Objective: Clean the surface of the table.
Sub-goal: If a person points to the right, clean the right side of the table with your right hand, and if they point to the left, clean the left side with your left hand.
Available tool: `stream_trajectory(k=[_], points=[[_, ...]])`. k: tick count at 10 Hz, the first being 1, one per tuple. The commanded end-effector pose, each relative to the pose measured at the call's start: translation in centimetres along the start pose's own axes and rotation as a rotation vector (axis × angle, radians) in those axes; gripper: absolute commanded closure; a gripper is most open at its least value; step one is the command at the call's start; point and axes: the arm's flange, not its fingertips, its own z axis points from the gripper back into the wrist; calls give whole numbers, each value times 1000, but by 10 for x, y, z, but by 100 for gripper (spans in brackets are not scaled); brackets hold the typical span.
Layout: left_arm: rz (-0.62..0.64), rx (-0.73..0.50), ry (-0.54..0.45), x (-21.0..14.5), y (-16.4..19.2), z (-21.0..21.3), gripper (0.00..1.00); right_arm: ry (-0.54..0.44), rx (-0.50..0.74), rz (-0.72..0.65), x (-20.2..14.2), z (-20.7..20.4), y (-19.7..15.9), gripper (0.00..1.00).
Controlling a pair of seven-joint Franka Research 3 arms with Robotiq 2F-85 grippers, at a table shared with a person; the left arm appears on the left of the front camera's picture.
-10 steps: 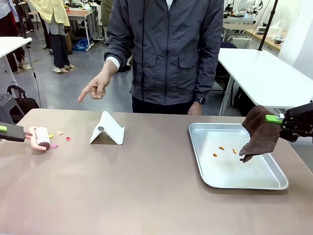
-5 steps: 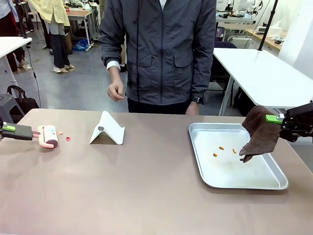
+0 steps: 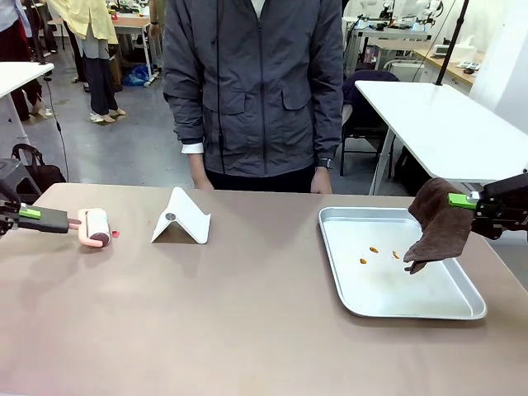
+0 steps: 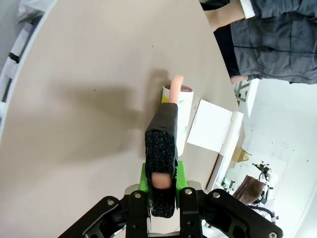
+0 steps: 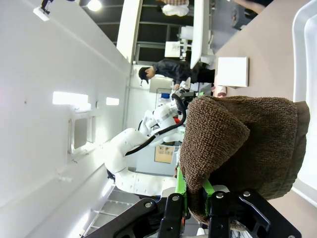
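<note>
The table (image 3: 247, 330) takes up most of my front view, a broad brownish matte top. I judge it rigid, heavy and smooth: nothing to pick up, only a surface to press on and sweep, so my hold belongs on the cleaning gear. A person (image 3: 256, 91) stands at its 12 o'clock edge, arms hanging down. The steel tray (image 3: 474, 312) lies flat at about 4 o'clock from the table's middle, with a few orange crumbs (image 3: 374, 249) on its floor. Over the tray's 2 o'clock corner my right tool (image 3: 455, 200) is clamped on a brown cloth (image 3: 437, 219) that hangs limp and clear of the metal. In the right wrist view the terry folds bunch between the pads, so it looks soft, light and likely to drag well under pressure. A white folded card (image 3: 181, 219) stands tent-wise at 11 o'clock, probably light enough to skid if nudged. At 9 o'clock, near the edge, my left tool (image 3: 59, 220) is closed on the pink handle of a lint roller (image 3: 95, 227). The left wrist view shows that handle pinched between the pads and the drum low over the top, though I cannot tell whether it touches. One tiny red scrap (image 3: 115, 234) lies just past the drum at its 3 o'clock.
</note>
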Motion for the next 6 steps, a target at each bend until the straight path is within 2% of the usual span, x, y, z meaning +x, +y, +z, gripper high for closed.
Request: stream_trajectory(k=[1,6], points=[[11,105,35,-2,11,-32,78,-7,11,8,0,1,5,100],[-29,126,98,-12,-11,-74,78,-7,11,8,0,1,5,100]])
